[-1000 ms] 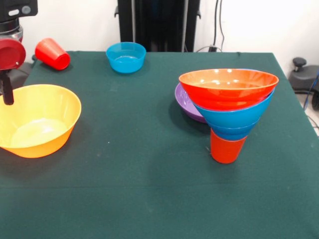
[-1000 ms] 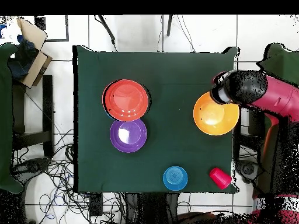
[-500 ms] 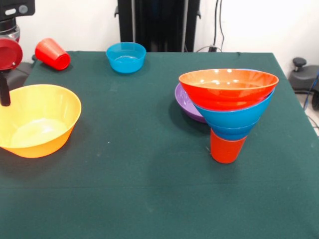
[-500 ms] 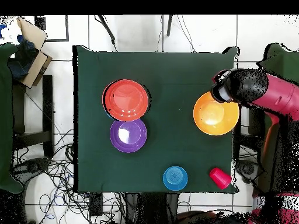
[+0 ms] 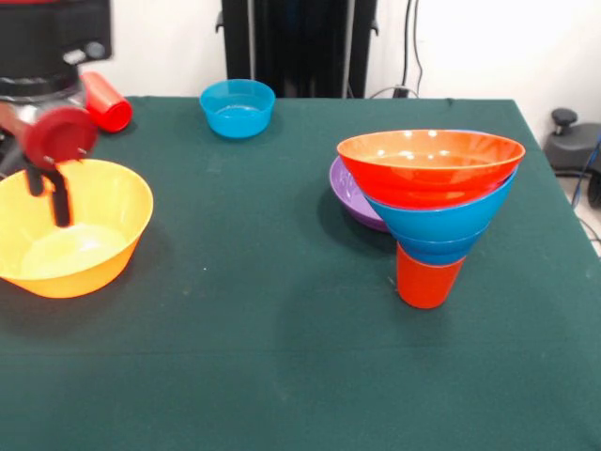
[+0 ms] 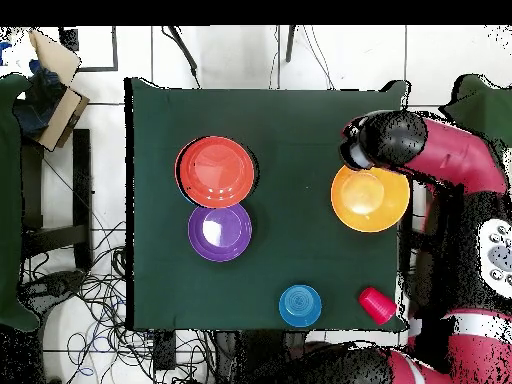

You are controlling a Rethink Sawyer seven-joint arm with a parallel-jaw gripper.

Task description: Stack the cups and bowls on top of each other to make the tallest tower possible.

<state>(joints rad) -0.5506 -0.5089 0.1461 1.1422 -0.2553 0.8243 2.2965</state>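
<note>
My end effector (image 5: 52, 193) hangs over the large yellow-orange bowl (image 5: 70, 230) at the tabletop (image 5: 282, 357) edge — open and empty. The tower (image 5: 429, 202) stands near the opposite edge, beside the purple bowl (image 6: 220, 231).

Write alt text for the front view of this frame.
A tower of an orange-red plastic bowl and blue bowls on an upright orange cup stands on the green table. The gripper hangs over a large yellow-orange bowl.
</note>
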